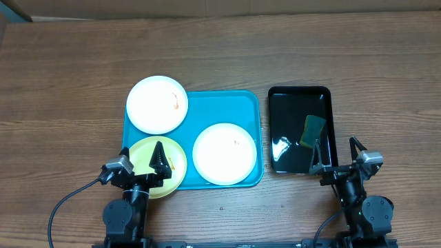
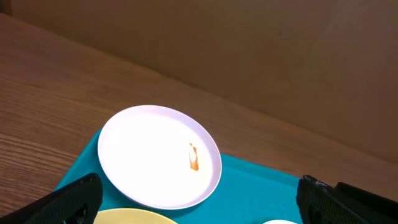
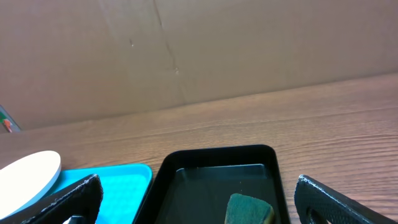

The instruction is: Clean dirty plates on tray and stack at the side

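The turquoise tray holds three plates. A white plate with an orange smear overhangs its far left corner; it also shows in the left wrist view. A second white plate with tiny specks lies at the front right. A pale yellow-green plate overhangs the front left corner. My left gripper is open and empty above the yellow-green plate; its view shows the tray between the fingers. My right gripper is open and empty at the near end of the black tray.
A glossy black tray with liquid stands right of the turquoise tray and holds a green-and-yellow sponge; both show in the right wrist view, the tray and the sponge. A cardboard wall backs the wooden table.
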Tool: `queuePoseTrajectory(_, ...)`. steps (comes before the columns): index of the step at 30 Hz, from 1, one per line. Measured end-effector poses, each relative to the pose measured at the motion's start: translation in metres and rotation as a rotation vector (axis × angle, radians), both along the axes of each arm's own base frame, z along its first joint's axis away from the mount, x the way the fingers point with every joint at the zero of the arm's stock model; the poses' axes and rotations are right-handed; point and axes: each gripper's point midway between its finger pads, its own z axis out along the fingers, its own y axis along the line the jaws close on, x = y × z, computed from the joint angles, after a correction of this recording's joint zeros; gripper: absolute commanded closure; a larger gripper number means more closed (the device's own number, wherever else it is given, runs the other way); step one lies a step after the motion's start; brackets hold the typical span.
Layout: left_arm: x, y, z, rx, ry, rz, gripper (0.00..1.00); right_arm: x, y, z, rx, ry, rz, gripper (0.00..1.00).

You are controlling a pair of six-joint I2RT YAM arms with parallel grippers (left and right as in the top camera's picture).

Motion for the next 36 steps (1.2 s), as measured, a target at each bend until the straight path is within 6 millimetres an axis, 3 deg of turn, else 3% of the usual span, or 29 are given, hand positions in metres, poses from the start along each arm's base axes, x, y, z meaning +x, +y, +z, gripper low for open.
queuePoseTrajectory(16, 0.000, 0.002, 0.006, 0.001, -0.023, 0.012, 0.00, 0.000, 0.001, -0.001, 0.001, 0.005, 0.003, 0.00)
queuePoseTrajectory(19, 0.000, 0.003, 0.005, 0.001, -0.023, 0.019, 0.00, -0.001, 0.001, -0.014, 0.001, 0.064, 0.004, 0.00)
queuePoseTrajectory(23, 0.001, 0.003, 0.017, 0.000, -0.070, 0.020, 0.00, -0.007, 0.000, -0.013, 0.001, 0.123, 0.002, 0.00)
queuePoseTrajectory(25, 0.000, 0.000, 0.016, 0.000, -0.059, 0.000, 0.00, -0.014, -0.001, -0.002, 0.002, 0.142, 0.003, 0.00)
queuePoseTrajectory(28, -0.003, -0.007, 0.012, -0.003, 0.001, -0.038, 0.00, -0.025, -0.002, 0.037, 0.006, 0.124, 0.006, 0.00)
queuePoseTrajectory(30, -0.009, -0.010, 0.022, -0.005, 0.027, -0.056, 0.00, -0.033, -0.003, 0.068, 0.007, 0.111, 0.006, 0.00)
queuePoseTrajectory(33, -0.019, -0.015, 0.068, 0.028, -0.005, -0.092, 0.00, -0.040, -0.002, 0.103, 0.008, 0.146, 0.015, 0.00)
queuePoseTrajectory(36, -0.028, -0.021, 0.118, 0.078, -0.022, -0.130, 0.00, -0.036, 0.005, 0.114, 0.012, 0.261, 0.046, 0.00)
